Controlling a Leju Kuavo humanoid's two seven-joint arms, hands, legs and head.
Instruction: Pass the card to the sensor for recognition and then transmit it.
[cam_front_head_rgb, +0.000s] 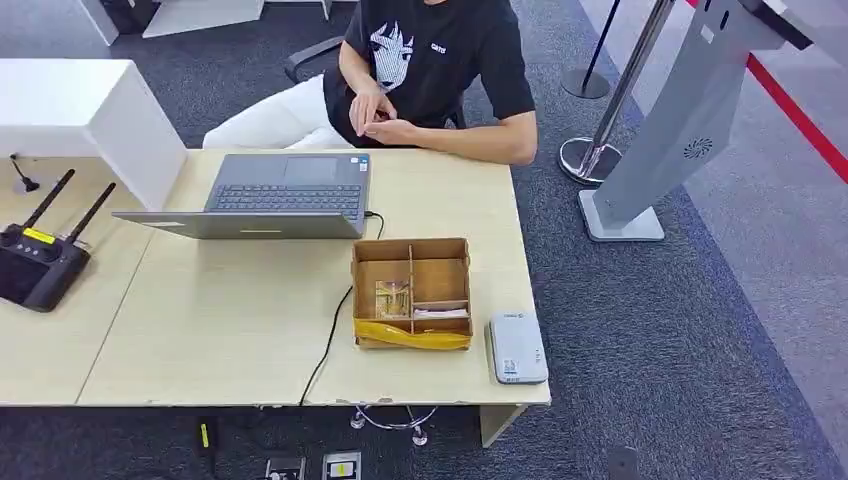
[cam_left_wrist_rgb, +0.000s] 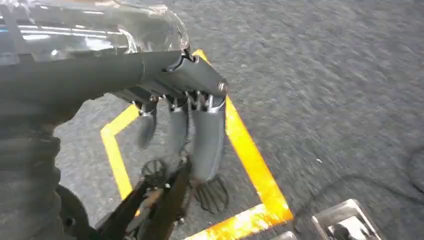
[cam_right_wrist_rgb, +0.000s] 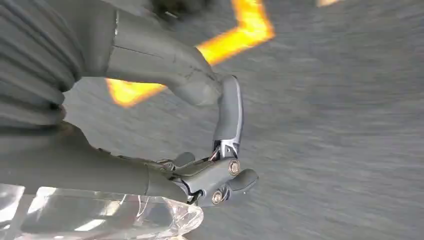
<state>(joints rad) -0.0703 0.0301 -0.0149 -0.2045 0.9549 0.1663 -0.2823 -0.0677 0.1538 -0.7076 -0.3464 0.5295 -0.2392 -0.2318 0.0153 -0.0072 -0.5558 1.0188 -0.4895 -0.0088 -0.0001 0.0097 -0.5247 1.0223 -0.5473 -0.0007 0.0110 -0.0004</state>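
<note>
Grey carpet (cam_left_wrist_rgb: 340, 75) crossed by yellow floor tape (cam_left_wrist_rgb: 250, 160), behind both hanging hands.

Left hand (cam_left_wrist_rgb: 185, 130): fingers bent and curled downward, nothing held. Right hand (cam_right_wrist_rgb: 215, 150): fingers loosely curved, index fingertip meeting the thumb tip, nothing held.

Up and forward of both hands: desk (cam_front_head_rgb: 230, 320). On the half ahead of the right hand: cardboard box (cam_front_head_rgb: 411, 247) with dividers. In the compartment nearest the right hand: flat white slip (cam_front_head_rgb: 441, 313), probably the card, too small to confirm; long axis across the desk, side to side.

Just beside the box, farther toward the right hand's side: white sensor (cam_front_head_rgb: 517, 347), flat on the desk, long axis running away from the robot.

Judgement: right hand nearer to both slip and sensor; short sideways path from one to the other.

Beyond the desk: seated person (cam_front_head_rgb: 440, 60), hands (cam_front_head_rgb: 380, 115) together at the chest, contents not discernible. Fits both a card waiting in the box and one handed over.
</note>
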